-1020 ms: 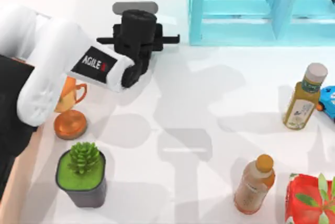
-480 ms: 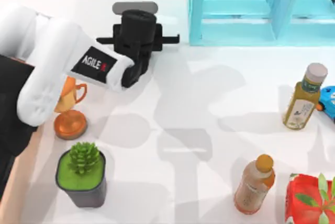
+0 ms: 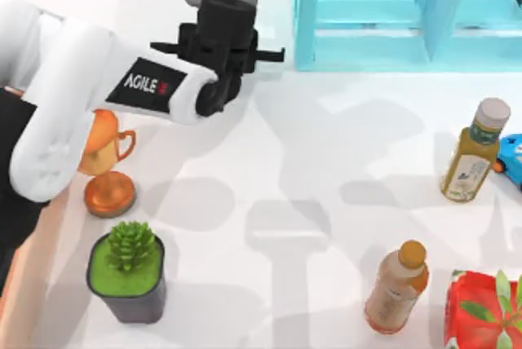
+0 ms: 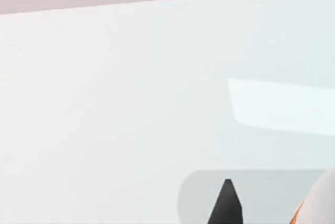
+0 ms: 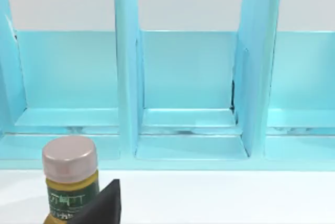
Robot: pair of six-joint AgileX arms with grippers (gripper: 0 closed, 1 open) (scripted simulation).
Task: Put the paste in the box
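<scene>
My left gripper (image 3: 224, 35) hangs over the back of the table, just left of the turquoise cabinet, and hides what is beneath it in the top view. In the left wrist view a black fingertip (image 4: 226, 205) stands beside a white rounded body with an orange edge, the paste (image 4: 316, 203), which the gripper is shut on. The box (image 3: 37, 259) shows as an orange-tan wall at the table's left edge, in front of the arm. My right gripper (image 5: 104, 205) is parked facing the cabinet beside the olive-green bottle.
The turquoise shelf cabinet (image 3: 383, 15) fills the back right. An orange trophy (image 3: 106, 170) and a potted succulent (image 3: 128, 271) stand between gripper and box. An olive-green bottle (image 3: 473, 153), a tan drink bottle (image 3: 395, 288) and a red box (image 3: 485, 312) stand at the right.
My left gripper has moved a little toward the table's back and right and looks larger, as if raised. Its grey shadow has shifted back with it.
</scene>
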